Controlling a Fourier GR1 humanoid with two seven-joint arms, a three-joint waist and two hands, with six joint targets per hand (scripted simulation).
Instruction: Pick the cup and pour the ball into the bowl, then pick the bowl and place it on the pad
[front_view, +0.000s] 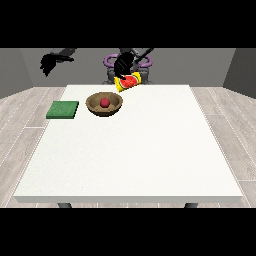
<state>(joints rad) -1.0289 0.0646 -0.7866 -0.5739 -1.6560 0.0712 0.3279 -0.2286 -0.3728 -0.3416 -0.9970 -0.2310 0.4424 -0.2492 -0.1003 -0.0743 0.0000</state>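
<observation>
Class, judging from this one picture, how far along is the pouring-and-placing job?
Done: the red ball lies in the brown bowl. In hand: the tipped yellow cup is held by the hand at the view's right. Left: the bowl stands beside the green pad, not on it.

I note a white tabletop (150, 150), green pad (63, 110), brown bowl (104, 104) with red ball (105, 102), yellow cup (128, 82) with a red-and-green watermelon pattern, black hands.
</observation>
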